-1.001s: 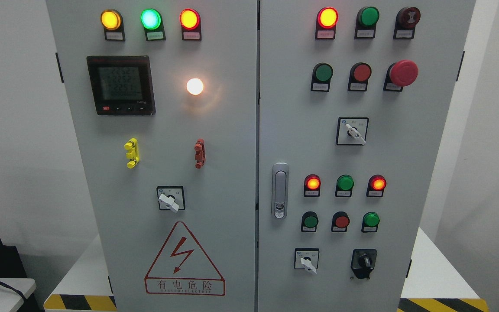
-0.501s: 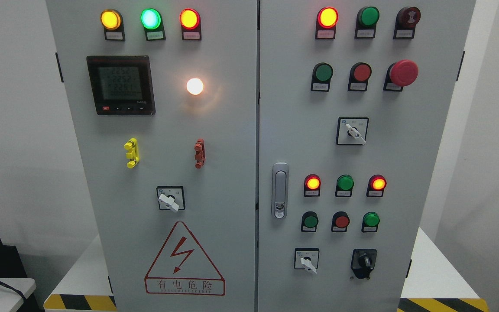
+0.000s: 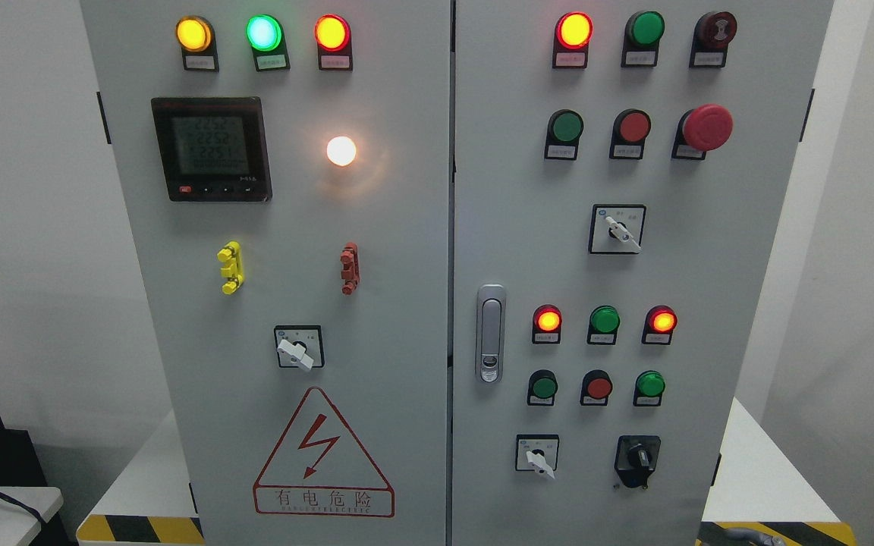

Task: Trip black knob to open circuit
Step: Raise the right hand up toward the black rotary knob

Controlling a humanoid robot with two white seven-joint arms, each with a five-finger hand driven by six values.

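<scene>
Nearest the camera, at the bottom edge right of centre, a small grey rounded shape shows over the hazard stripe (image 3: 812, 531). By its side of entry I take it for the right robot hand (image 3: 749, 535). Too little of it is in frame to tell whether it is spread, closed or holding anything. The left robot hand is not in view. Behind the stripe runs the white tabletop (image 3: 756, 470), which carries the grey cabinet (image 3: 422, 227). The black knob (image 3: 638, 457) sits on the right door, bottom row, at the lower right. It lies just right of a white selector (image 3: 537, 456) and directly below a green button (image 3: 650, 384). Its grip bar appears to stand roughly upright, long axis vertical, in a black housing. Key relation: the knob lies up and to the left of the grey shape, further in toward the door face, near it in frame but clearly apart. Judgement: the right arm is the nearer one. The reach has barely begun and the knob is untouched. The next move needs a rise and a slight leftward shift, then a grip across the bar to turn it. Risk: brushing the white selector alongside.
</scene>
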